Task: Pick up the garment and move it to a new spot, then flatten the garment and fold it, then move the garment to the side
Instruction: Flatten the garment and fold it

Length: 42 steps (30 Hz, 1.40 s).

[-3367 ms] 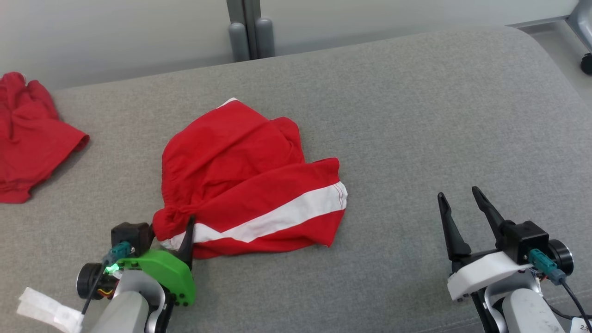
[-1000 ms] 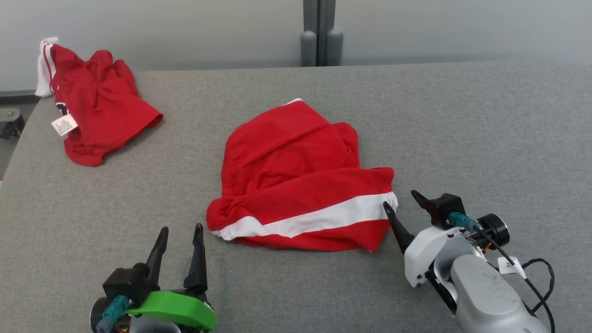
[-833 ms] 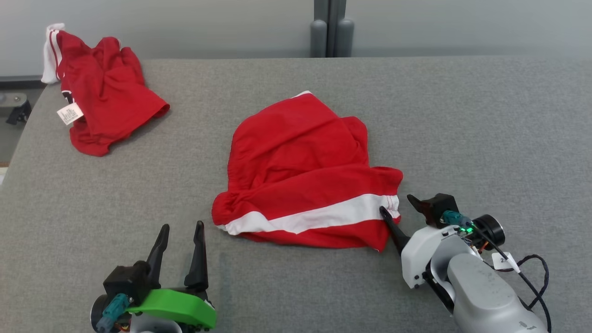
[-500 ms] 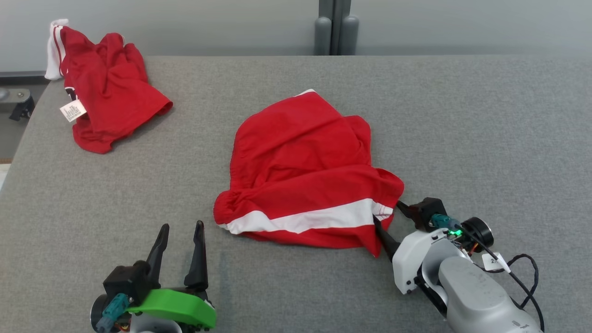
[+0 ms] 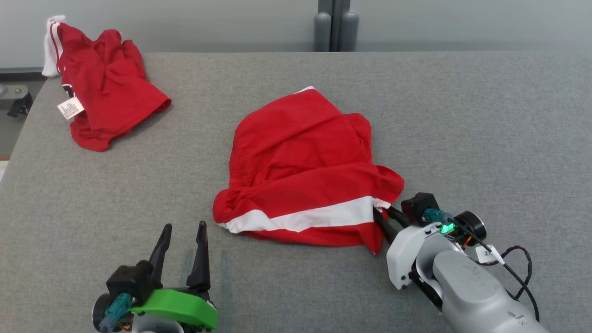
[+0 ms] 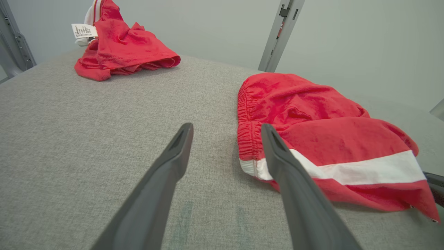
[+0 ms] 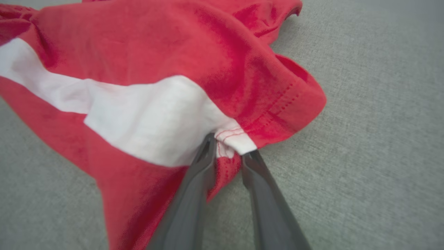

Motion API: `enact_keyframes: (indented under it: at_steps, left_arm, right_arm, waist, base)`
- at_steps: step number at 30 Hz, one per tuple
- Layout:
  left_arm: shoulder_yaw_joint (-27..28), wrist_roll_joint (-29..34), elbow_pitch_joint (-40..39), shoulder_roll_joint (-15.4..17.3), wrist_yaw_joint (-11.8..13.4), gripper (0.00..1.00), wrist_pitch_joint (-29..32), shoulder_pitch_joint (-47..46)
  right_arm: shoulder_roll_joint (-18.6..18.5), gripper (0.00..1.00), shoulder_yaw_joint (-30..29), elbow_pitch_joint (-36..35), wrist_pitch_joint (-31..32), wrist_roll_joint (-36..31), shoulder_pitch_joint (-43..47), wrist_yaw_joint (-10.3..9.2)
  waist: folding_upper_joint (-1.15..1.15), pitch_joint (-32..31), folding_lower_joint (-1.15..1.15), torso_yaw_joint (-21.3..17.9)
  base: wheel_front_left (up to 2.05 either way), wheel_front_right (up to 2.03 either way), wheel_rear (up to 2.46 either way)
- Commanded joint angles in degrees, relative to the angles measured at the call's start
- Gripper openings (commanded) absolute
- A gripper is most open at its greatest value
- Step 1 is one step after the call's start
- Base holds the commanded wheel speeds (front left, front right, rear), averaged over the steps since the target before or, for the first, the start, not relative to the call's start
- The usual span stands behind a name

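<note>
One step, flattening: the right gripper [image 7: 228, 148] pinches the hem [image 7: 236, 133] of the shorts [image 5: 296, 152], the left gripper [image 5: 185, 225] is open; next, probably, it should pull the hem outward.

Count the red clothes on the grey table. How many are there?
2. The striped red garment lies in the middle, its hem pinched by the right gripper. The bunched red garment sits far back on the left. None seems hidden.

The head camera looks forward and down from the near side over the counter [image 5: 462, 115]. The left wrist camera sits low, facing far past the left end effector [image 6: 227, 128]. The right wrist camera sits close on the garment [image 7: 156, 118], which all three share.
</note>
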Motion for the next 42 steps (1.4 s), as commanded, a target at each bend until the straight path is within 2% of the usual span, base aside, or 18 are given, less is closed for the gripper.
enact_keyframes:
  at_steps: [1, 2, 3, 4, 12, 14, 20, 29, 35, 41, 42]
  left_arm:
    - [0.09, 0.55, -0.15, 0.13, -0.20, 1.00, -0.04, -0.82]
    - [0.12, 0.58, -0.21, 0.13, -0.21, 1.00, -0.04, -0.85]
    - [0.20, 0.58, -0.31, 0.14, -0.22, 1.00, -0.04, -0.88]
    - [0.27, 0.55, -0.39, 0.14, -0.22, 1.00, -0.04, -0.89]
    - [-1.28, -2.77, 1.25, 0.14, -0.35, 1.00, -0.04, -0.44]
    - [-3.30, -5.11, 2.58, 0.14, -0.38, 1.00, -0.04, -0.52]
    - [-10.17, -10.95, 8.52, 2.97, -0.39, 1.00, -0.05, -3.14]
    - [-13.68, -18.66, 12.54, 6.06, -0.41, 1.00, -0.04, -8.75]
    - [-18.52, -21.85, 13.65, 8.56, -0.37, 1.00, -0.05, -11.12]
    - [-24.48, -25.02, 11.53, 10.72, -0.38, 1.00, -0.04, -12.70]
    - [-25.47, -25.50, 10.91, 11.20, -0.38, 0.94, -0.04, -12.82]
  right_arm:
    - [-0.29, 0.23, -0.46, -0.21, -0.01, -0.27, -0.90, -0.08]
    - [-0.27, 0.18, -0.88, -0.53, -0.02, -0.62, -1.09, -0.08]
    - [-0.27, 0.04, -1.54, -0.95, -0.02, -1.11, -1.28, -0.08]
    - [-0.27, 0.00, -2.11, -1.31, -0.01, -1.55, -1.33, -0.08]
    - [-0.29, 0.00, -8.68, -6.03, -0.02, -6.57, 1.37, -0.08]
    - [-0.33, 0.00, -10.40, -7.15, -0.01, -8.00, 2.09, -0.08]
    - [-0.36, 0.00, -14.55, -9.76, -0.02, -10.94, 3.53, -0.08]
    - [-0.32, 0.00, -16.33, -10.56, -0.02, -11.72, 2.00, -0.08]
    - [-0.88, 0.00, -17.37, -9.80, -0.02, -11.39, 0.01, -0.08]
    - [-1.70, 0.00, -17.97, -9.00, -0.02, -11.07, -1.56, -0.08]
    - [-1.81, 0.00, -18.15, -8.96, -0.02, -11.04, -1.82, -0.08]
  waist:
    - [0.00, 0.14, 0.00, 0.06]
    - [0.00, 0.21, 0.00, 0.06]
    - [0.00, 0.32, 0.00, 0.03]
    - [0.00, 0.38, 0.00, -0.01]
    - [0.00, 0.09, 0.00, -1.51]
    - [0.00, -0.01, 0.00, -2.10]
    - [0.00, 0.35, 0.00, -3.74]
    - [0.00, 1.86, 0.00, -4.75]
    - [0.00, 2.88, 0.00, -5.21]
    - [0.00, 3.61, 0.00, -5.39]
    - [0.00, 3.72, 0.00, -5.43]
  base:
    - [0.00, 0.00, 0.00]
    - [0.00, 0.00, 0.00]
    - [0.00, 0.00, 0.00]
    - [0.00, 0.00, 0.00]
    - [0.00, 0.00, 0.00]
    - [0.00, 0.00, 0.00]
    - [0.00, 0.00, 0.00]
    - [0.00, 0.00, 0.00]
    - [0.00, 0.00, 0.00]
    - [0.00, 0.00, 0.00]
    - [0.00, 0.00, 0.00]
